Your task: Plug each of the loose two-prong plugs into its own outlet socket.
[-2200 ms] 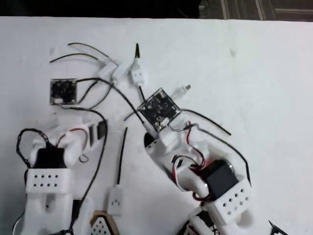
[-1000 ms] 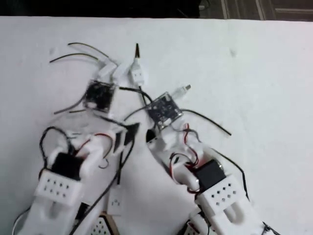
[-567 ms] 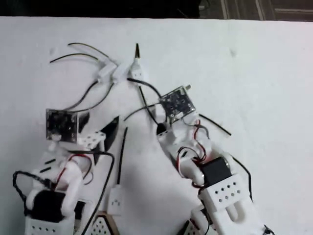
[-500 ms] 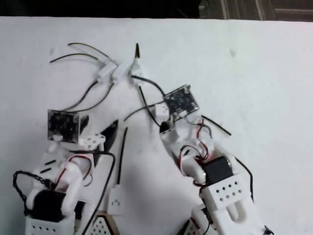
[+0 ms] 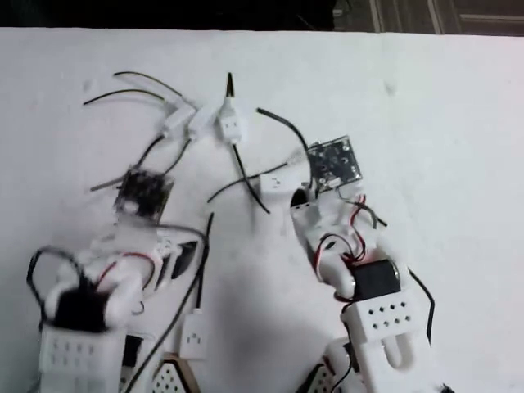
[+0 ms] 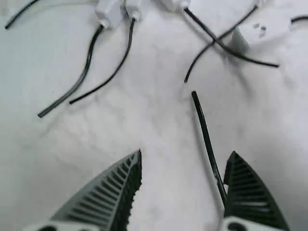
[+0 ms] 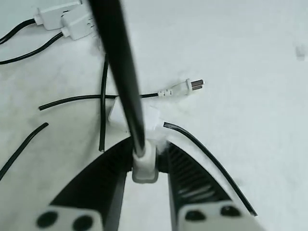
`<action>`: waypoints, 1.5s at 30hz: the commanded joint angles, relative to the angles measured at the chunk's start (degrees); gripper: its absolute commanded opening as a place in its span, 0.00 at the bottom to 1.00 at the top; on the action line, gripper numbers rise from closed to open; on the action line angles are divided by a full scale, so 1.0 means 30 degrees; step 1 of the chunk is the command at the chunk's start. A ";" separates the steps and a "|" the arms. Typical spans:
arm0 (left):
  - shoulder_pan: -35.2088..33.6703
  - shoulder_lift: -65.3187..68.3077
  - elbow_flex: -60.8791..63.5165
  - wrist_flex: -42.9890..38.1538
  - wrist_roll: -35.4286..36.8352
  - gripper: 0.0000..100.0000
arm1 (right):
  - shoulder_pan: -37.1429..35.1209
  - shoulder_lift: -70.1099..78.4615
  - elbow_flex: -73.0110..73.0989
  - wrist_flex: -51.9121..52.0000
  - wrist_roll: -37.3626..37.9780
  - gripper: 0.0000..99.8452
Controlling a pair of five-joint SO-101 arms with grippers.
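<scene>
Above table (image 5: 426, 123), R pincer (image 7: 147, 151) clamps white plug (image 7: 144, 168); L pincer (image 6: 186, 156) agape.

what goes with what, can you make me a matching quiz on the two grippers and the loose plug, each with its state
Things:
1 left gripper
2 right gripper
3 loose plug

States:
A lying on the table, prongs bare
B open
C shut on a white connector

Pairs: 1-B, 2-C, 3-A
</scene>
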 commanded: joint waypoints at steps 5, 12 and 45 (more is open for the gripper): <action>-0.0073 0.7311 -0.3897 0.2110 -0.0615 0.28 | 0.1333 -0.0161 -0.0176 -0.0396 0.0000 0.02; 0.2711 0.9040 -0.2491 0.1319 -0.0498 0.28 | 0.1333 -0.0161 -0.0176 -0.0396 0.0000 0.02; 0.3502 1.9883 -0.5451 -0.2872 0.1026 0.19 | 0.1363 -0.0161 -0.0147 -0.0337 0.0000 0.02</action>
